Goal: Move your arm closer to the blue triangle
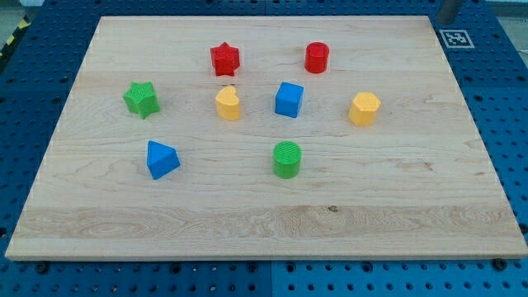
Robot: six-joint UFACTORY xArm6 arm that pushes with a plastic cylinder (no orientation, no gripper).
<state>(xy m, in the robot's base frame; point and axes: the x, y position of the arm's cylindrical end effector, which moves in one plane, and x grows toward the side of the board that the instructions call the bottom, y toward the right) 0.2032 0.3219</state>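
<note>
My tip shows just off the tabletop's far right corner, away from all the blocks, and there are no fingers on view to judge; the tip is only a blurred grey shape [450,10], cut off at the view's top right corner. On the wooden tabletop [396,190] the blue triangle [162,159] sits toward the view's lower left (apart from every other block). From it, a green star [141,99] lies above and slightly left, a yellow block [228,104] and red star [223,58] above right, a blue cube [289,99], red cylinder [317,58] and yellow hexagonal block [364,108] farther right, and a green cylinder [287,159] level to its right.

One camera, high, angled down, whole wooden board [264,223] in view
</note>
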